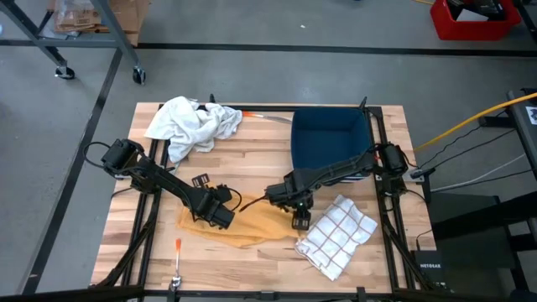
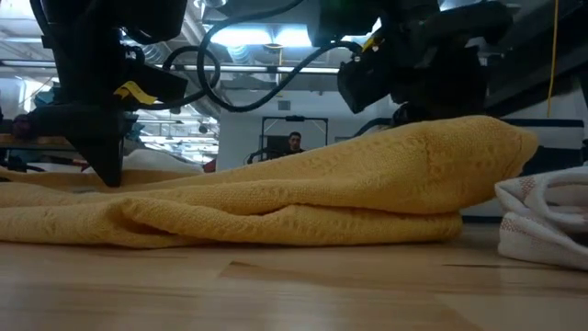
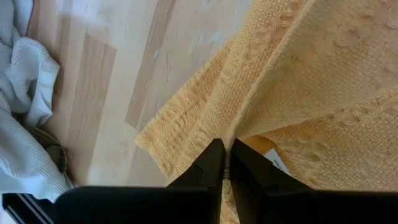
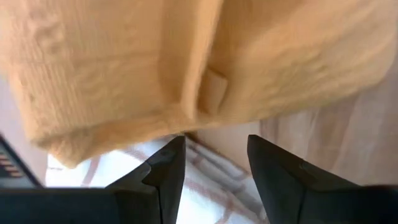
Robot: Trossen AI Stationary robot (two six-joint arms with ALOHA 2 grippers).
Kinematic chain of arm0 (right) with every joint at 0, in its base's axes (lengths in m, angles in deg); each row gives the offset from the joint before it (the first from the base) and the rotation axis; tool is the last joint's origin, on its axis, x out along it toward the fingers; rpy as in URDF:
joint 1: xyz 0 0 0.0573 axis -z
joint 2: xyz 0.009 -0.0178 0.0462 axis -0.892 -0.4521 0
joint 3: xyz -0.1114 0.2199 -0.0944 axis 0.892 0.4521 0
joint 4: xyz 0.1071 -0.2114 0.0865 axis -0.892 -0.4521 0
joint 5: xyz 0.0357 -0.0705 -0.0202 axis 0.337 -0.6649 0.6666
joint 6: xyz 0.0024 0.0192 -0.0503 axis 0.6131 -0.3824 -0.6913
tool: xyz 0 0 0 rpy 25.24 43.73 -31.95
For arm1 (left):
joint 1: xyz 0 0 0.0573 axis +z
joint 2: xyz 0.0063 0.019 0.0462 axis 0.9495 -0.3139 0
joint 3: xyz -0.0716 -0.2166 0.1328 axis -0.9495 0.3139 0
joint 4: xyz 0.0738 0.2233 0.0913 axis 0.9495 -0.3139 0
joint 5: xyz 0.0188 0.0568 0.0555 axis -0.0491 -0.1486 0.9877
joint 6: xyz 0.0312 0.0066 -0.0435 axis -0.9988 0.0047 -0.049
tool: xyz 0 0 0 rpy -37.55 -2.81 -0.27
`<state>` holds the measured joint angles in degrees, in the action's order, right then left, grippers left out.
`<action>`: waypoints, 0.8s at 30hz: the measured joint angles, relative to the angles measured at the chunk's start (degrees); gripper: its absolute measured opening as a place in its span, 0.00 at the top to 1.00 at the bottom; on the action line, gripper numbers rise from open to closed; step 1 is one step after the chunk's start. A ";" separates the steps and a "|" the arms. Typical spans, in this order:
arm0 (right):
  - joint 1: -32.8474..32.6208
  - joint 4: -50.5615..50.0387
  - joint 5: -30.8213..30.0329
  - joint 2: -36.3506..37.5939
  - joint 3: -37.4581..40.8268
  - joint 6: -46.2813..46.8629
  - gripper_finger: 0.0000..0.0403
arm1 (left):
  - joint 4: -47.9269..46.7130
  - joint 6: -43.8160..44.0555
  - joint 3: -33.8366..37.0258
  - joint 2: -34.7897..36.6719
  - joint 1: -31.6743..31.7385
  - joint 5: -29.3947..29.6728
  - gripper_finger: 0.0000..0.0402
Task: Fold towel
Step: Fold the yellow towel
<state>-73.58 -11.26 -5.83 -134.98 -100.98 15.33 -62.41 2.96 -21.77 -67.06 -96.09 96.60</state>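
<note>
Towel: yellow towel (image 1: 252, 225) lies rumpled on the front middle of the wooden counter (image 1: 252, 159), soft, light, limp, likely to sag and drag, so best taken at edges or corners. Left gripper (image 1: 220, 213) is pinched tight on its left edge; right gripper (image 1: 300, 221) hangs with jaws apart over its right end, beside a checked cloth (image 1: 337, 235). White towel (image 1: 191, 124) and blue bin (image 1: 329, 138) sit at the back; workshop behind.

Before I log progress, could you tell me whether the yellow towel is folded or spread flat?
Partly folded: the yellow towel lies doubled in stacked layers, its edges uneven.
</note>
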 joint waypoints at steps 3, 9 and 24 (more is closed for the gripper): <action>0.02 2.32 0.02 0.00 0.00 -0.15 0.56 | 0.01 0.01 -0.02 0.00 0.00 -0.02 0.96; 0.00 6.21 0.01 0.00 0.00 -0.16 0.56 | 0.02 0.00 -0.02 0.00 0.00 -0.02 0.96; 0.00 6.30 -2.59 0.00 0.00 -0.74 0.98 | 0.02 0.01 -0.01 0.00 -0.02 0.01 0.96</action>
<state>-73.58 -4.96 -8.42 -134.98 -100.98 14.60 -62.39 2.96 -21.78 -67.06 -96.11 96.62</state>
